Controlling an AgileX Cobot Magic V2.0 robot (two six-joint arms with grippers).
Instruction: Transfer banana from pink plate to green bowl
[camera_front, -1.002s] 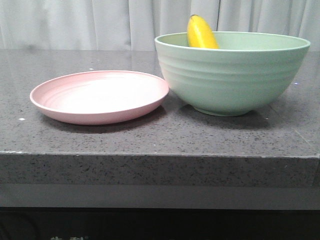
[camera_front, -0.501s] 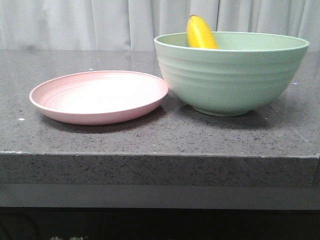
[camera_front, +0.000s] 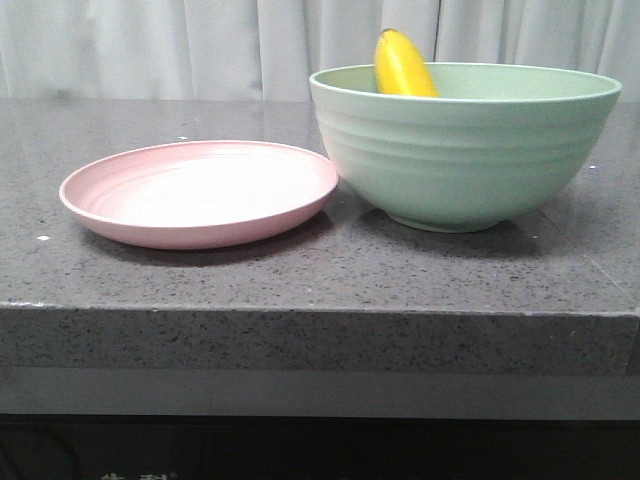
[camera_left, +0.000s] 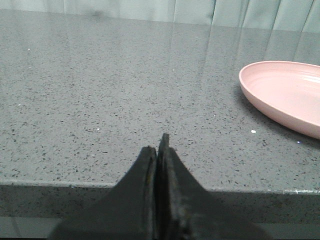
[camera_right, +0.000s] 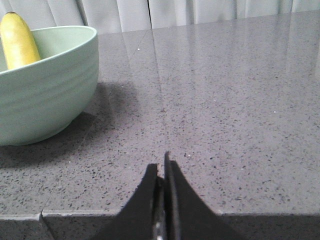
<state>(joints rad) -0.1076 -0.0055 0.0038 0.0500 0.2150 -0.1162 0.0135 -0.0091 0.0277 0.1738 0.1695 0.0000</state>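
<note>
1. The left gripper (camera_left: 159, 150) has its two fingers pressed together with nothing between them. It hangs just off the front edge of the worktop (camera_front: 300, 270), toward the front-left corner.

2. The right gripper (camera_right: 163, 172) is also clenched and empty, its fingers touching each other. It sits off the front edge too, toward the front-right corner, well apart from the bowl.

3. Neither arm appears in the front view, so both are pulled back from the working area.

4. The pink plate (camera_front: 110, 205) lies on the left half of the worktop, nearer the middle than the left edge. Its surface is bare; no fruit is on it.

5. The green bowl (camera_front: 460, 150) stands just beside the plate, on the right half. The rim of the plate reaches under the curve of the bowl wall; whether they really touch cannot be told.

6. The banana (camera_front: 403, 65) is inside the bowl. It leans against the inner wall on the side facing the plate, and its upper end sticks up above the rim.

7. Compared with the pictures of one second and half a second ago, almost nothing changes. The bowl and banana show only a very slight shift, and the plate stays in the same place.

8. This stillness suggests that the transfer is already finished and the scene is settled. No further step seems necessary for this task.
</note>
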